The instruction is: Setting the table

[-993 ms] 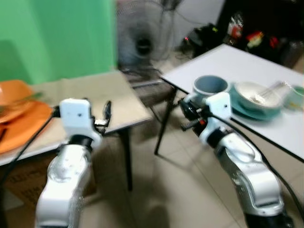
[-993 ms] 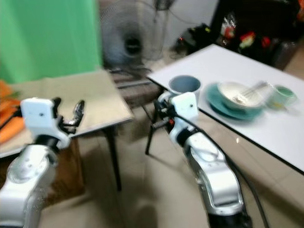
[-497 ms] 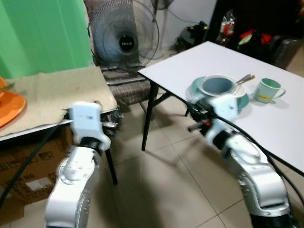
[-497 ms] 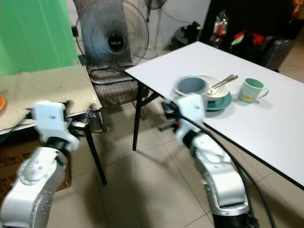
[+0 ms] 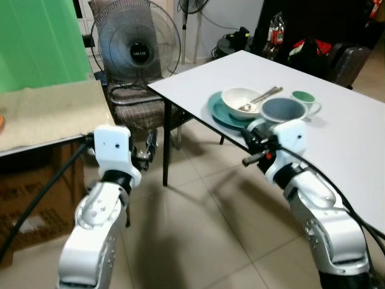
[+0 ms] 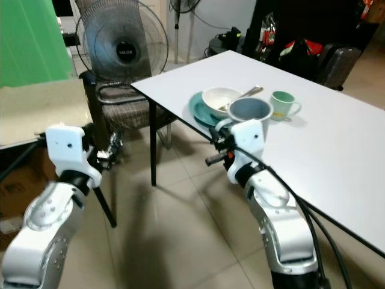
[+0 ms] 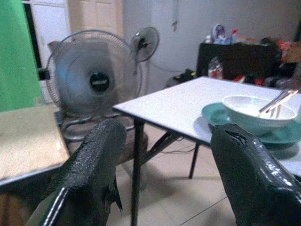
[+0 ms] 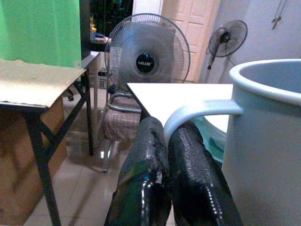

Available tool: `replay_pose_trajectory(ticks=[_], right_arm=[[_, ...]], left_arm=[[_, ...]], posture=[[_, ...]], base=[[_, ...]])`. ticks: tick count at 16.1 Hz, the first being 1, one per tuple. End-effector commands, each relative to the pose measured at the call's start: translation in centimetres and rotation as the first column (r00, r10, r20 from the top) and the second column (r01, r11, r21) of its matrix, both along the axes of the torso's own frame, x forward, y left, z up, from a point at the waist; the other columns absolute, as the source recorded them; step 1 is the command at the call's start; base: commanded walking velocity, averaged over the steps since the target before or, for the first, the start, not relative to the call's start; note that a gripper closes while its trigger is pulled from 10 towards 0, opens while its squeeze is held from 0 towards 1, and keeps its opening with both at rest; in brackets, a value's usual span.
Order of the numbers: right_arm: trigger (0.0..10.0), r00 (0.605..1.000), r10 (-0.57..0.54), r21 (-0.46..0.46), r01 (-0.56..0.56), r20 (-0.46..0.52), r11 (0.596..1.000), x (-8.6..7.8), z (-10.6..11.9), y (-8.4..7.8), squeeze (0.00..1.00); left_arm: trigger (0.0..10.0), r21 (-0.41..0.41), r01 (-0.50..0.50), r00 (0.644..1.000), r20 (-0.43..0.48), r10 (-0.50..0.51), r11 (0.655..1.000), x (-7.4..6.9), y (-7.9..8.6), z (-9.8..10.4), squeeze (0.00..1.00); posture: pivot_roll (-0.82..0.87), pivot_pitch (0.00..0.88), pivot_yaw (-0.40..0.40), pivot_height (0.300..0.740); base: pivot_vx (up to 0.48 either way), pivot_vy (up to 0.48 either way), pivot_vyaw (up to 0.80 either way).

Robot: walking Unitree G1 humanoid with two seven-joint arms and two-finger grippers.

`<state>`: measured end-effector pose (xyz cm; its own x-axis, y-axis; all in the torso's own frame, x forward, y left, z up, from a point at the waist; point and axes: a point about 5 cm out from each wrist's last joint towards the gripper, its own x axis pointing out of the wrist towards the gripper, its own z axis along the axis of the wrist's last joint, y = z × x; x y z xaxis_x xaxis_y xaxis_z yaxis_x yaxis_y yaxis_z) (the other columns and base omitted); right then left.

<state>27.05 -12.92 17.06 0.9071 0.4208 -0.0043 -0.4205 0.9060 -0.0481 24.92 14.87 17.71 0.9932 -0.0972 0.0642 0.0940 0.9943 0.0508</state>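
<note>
My right claw [image 8: 164,155] is clamped on the handle of the grey mug [image 5: 283,109], held at the white surface [image 5: 355,129] edge just beside the bowl [image 5: 240,99]; the setting spot lies ahead. My left claw [image 7: 164,160] hangs apart, farther off.

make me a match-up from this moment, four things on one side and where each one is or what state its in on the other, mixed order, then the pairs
Things
1. grey-blue mug
2. white bowl
3. green cup
4. left pincer

Places or states
A. stands on the white table, behind the grey-blue mug
B. open, holding nothing, between the two tables
C. sits on the teal plate with a utensil in it
D. held by its handle in the right pincer, at the white table's near edge

Pairs: 1-D, 2-C, 3-A, 4-B
</note>
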Motion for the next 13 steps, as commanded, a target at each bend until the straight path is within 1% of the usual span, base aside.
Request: replay_pose_trajectory(ticks=[1,13], right_arm=[[10.0,1.000,0.004,0.001,-0.004,0.030,1.000,0.04,0.64,0.14,0.00],[10.0,1.000,-0.012,0.006,0.012,0.021,1.000,-0.27,0.35,-0.13,0.00]], left_arm=[[10.0,0.004,0.000,1.000,0.000,0.000,1.000,0.09,0.07,0.04,0.00],[10.0,0.020,0.021,1.000,-0.005,-0.021,1.000,0.27,-0.12,-0.03,0.00]], posture=[[-0.11,0.000,-0.036,0.740],[-0.11,0.000,-0.029,0.740]], base=[[0.000,-0.326,0.00],[0.000,-0.323,0.00]])
